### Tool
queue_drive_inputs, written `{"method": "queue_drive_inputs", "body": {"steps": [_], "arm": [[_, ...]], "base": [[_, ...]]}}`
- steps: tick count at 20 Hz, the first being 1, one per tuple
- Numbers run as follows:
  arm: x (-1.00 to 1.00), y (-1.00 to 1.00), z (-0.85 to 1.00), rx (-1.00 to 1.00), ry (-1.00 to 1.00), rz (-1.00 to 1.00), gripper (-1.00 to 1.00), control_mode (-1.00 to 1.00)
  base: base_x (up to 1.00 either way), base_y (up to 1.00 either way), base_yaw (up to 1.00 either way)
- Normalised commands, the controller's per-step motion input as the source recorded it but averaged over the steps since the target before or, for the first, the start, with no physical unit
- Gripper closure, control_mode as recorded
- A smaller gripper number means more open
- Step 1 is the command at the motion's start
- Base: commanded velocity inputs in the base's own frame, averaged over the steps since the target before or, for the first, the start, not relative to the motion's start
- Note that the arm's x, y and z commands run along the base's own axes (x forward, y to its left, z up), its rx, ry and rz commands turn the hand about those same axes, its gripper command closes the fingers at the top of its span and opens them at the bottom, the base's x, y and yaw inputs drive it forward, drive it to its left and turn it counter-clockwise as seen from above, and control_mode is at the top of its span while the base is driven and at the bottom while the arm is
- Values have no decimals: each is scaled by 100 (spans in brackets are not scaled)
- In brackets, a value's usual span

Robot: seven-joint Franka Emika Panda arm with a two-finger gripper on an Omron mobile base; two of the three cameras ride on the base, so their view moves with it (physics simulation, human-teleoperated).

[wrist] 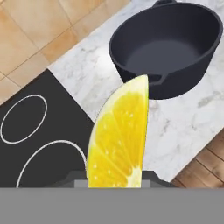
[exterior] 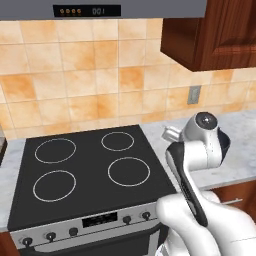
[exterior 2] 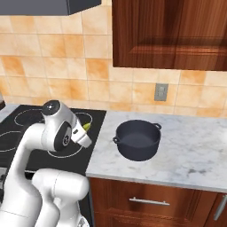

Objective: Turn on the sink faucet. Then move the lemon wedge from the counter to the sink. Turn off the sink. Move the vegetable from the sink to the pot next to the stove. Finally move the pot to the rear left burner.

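Closest to the lens in the hand view, the lemon wedge [wrist: 120, 135] sits clenched in the tool [wrist: 114, 177], above the seam between stove [wrist: 39, 131] and marble surface [wrist: 183, 127]. The step in hand looks like carrying it to the pot [wrist: 168, 46], which stands empty on the surface just beside the stove. A good drop means centring over the pot's mouth before letting go. Nothing blocks the way; a wall outlet [exterior 2: 161, 92] sits behind.
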Motion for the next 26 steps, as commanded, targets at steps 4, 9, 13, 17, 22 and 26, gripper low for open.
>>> {"method": "queue_drive_inputs", "body": {"steps": [4, 9, 13, 17, 22, 26], "arm": [[0, -82, 3, 8, 13, -18, 100, -100], [0, -82, 0, 9, 13, -15, 100, -100], [10, -87, 0, 8, 5, -7, 100, -100], [29, -71, 0, 3, 2, -2, 100, -100], [40, -33, -1, 0, 0, 0, 100, -100], [30, -20, -18, -1, 0, 2, 100, -100]], "base": [[0, 0, 0], [0, 0, 0], [0, 0, 0], [0, 0, 0], [0, 0, 0], [0, 0, 0]]}}
